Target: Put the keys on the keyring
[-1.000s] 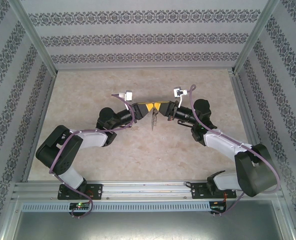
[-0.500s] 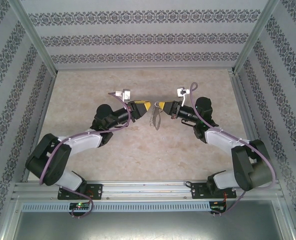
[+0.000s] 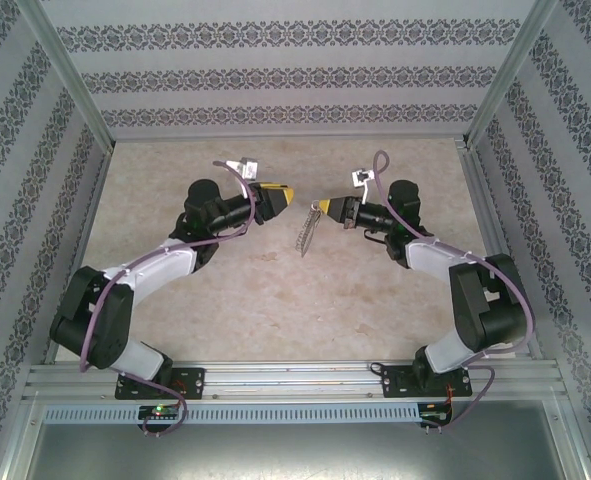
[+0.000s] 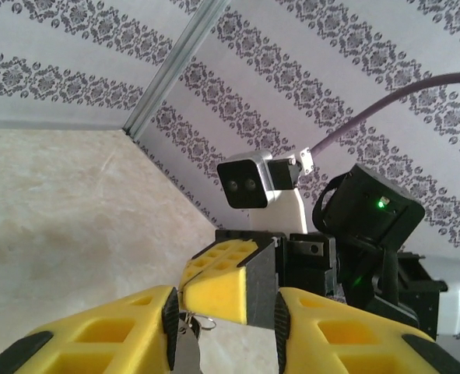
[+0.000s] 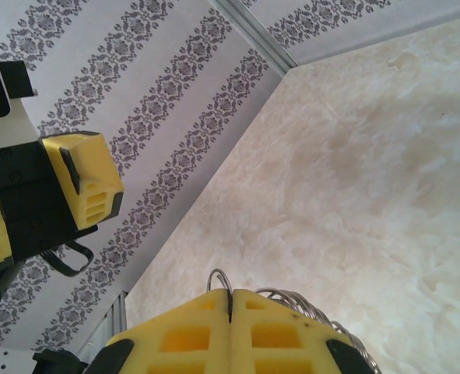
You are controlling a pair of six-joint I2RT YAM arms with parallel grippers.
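The surface (image 3: 275,300) lies well below both tools, so anything that slips falls to it and may skitter toward a wall (image 3: 35,200), costing you a fresh pickup. The left tool (image 3: 281,197) hangs near the right tool (image 3: 323,209), jaws parted and gripping nothing I can see. A grey sliver (image 4: 187,352) sits at the edge of the gap in its wrist view, and I cannot tell what it is. The two tools are close, so a careless swing could knock them together. The right tool is clenched on the keyring (image 3: 314,211), held in the air between them. Only thin wire loops poke out of its shut pads (image 5: 191,335), so a bump or twist could let the metal slide out. The chain (image 3: 304,236) dangles free and can sway and snag on the left tool. The key I cannot make out; count it threaded only when you see it hanging there.
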